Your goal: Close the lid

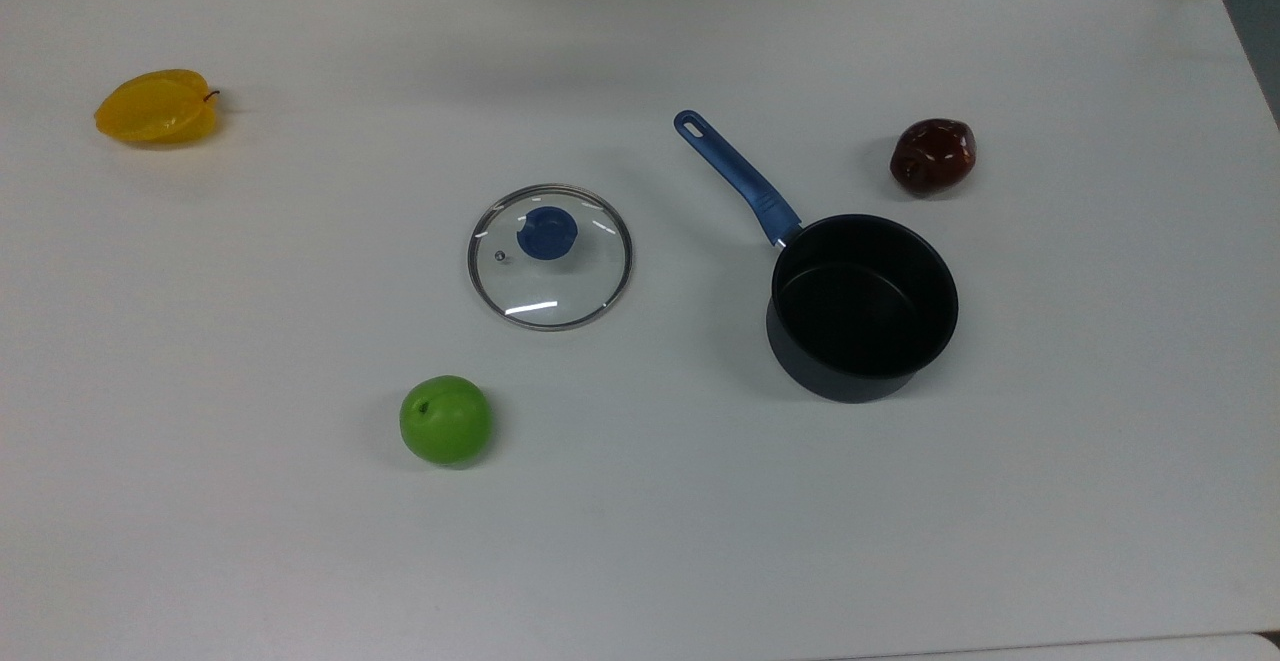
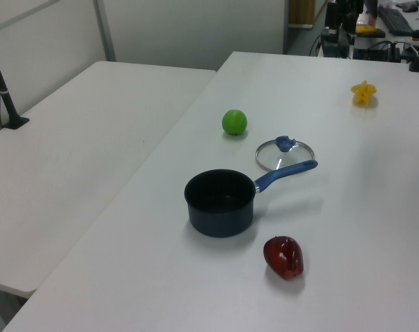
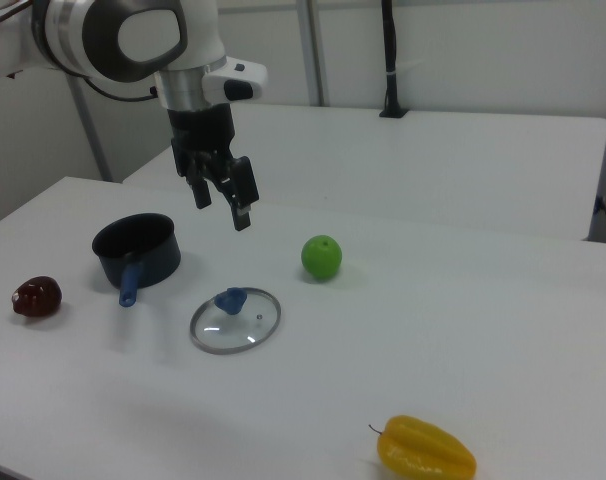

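On table: lid (image 1: pixel 550 256) flat | pot (image 1: pixel 862 306) uncovered | gripper (image 3: pixel 222 205) open

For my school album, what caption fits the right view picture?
Robot's open tool hangs above the table, the glass lid lying beside the empty pot.

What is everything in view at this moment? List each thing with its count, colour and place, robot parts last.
lid: one, clear glass with silver rim and blue knob, flat on the table's middle, apart from the pot.
pot: one, dark with a blue handle, uncovered and empty, at the lid's right in the top view.
green apple: one, green, below the lid in the top view.
red fruit: one, dark red, beyond the pot near the top view's right.
yellow fruit: one, yellow, far at the top view's left.
table: one, white, bearing all of these.
second table: one, white, beside it.
tool: one, black, open, hanging above the table in the right view.
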Controlling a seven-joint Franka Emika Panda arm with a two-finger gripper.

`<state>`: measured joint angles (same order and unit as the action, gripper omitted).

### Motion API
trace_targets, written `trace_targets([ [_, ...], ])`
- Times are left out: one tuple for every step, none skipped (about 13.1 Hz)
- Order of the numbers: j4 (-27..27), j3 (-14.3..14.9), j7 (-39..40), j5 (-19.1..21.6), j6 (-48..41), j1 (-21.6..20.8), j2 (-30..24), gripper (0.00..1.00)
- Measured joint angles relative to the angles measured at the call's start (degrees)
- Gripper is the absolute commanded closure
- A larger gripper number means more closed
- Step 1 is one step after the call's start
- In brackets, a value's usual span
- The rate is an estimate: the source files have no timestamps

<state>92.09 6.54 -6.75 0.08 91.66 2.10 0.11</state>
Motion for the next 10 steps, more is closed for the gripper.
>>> trace_targets([
  [0.0,0.0,0.0,0.0,0.0,0.0,0.0,0.00],
  [0.0,0.1,0.0,0.1,0.0,0.0,0.0,0.00],
  [0.0,0.2,0.0,0.1,0.0,0.0,0.0,0.00],
  [0.0,0.3,0.0,0.2,0.0,0.0,0.0,0.00],
  [0.0,0.3,0.0,0.4,0.0,0.0,0.0,0.00],
  [0.0,0.3,0.0,1.1,0.0,0.0,0.0,0.00],
  [0.0,0.3,0.0,1.5,0.0,0.0,0.0,0.00],
  [0.0,0.2,0.0,1.7,0.0,0.0,0.0,0.00],
  [0.0,0.1,0.0,1.8,0.0,0.0,0.0,0.00],
  [0.0,-0.2,0.0,2.1,0.0,-0.1,0.1,0.00],
])
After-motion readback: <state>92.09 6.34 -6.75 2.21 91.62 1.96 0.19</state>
